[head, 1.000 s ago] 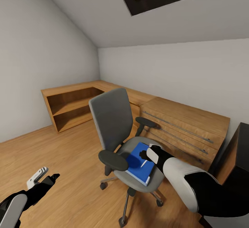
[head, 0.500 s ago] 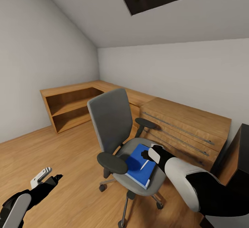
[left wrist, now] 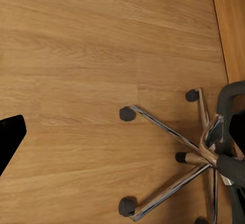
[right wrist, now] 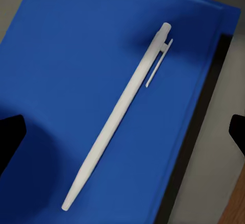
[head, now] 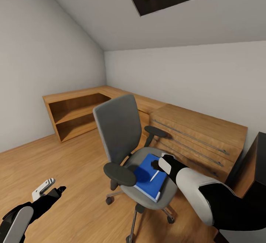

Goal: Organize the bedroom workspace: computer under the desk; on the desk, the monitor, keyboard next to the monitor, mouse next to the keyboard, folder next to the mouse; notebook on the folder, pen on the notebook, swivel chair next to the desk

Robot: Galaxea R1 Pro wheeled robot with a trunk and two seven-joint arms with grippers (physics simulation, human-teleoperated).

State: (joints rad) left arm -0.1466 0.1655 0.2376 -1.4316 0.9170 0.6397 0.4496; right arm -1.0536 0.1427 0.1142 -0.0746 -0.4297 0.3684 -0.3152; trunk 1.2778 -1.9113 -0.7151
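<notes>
- Between the two dark fingertips of the right gripper [right wrist: 122, 127] lies the pen [right wrist: 118, 116], a thin white stick flat on the blue folder [right wrist: 66, 55].
- Under the far edge of the folder a thin dark strip shows. It may be the notebook, but I cannot tell for sure.
- Below the fingers, the folder sits on the seat of the grey chair [head: 117, 132], with the right gripper [head: 158, 164] just above it.
- My guess at the step: picking the pen up off the folder, so the folder can go to the desk.
- For the next move, the fingers need to come down on both sides of the pen and close gently, because it is thin and could roll away.
- Right fingers: spread wide, one on each side of the pen, holding nothing and touching nothing that I can see.
- Left gripper [head: 50, 188]: high over the wood floor [left wrist: 76, 55], well apart from the chair. Its fingers look wide open and hold nothing. Near them are the chair's shiny legs [left wrist: 173, 178] and wheels.
</notes>
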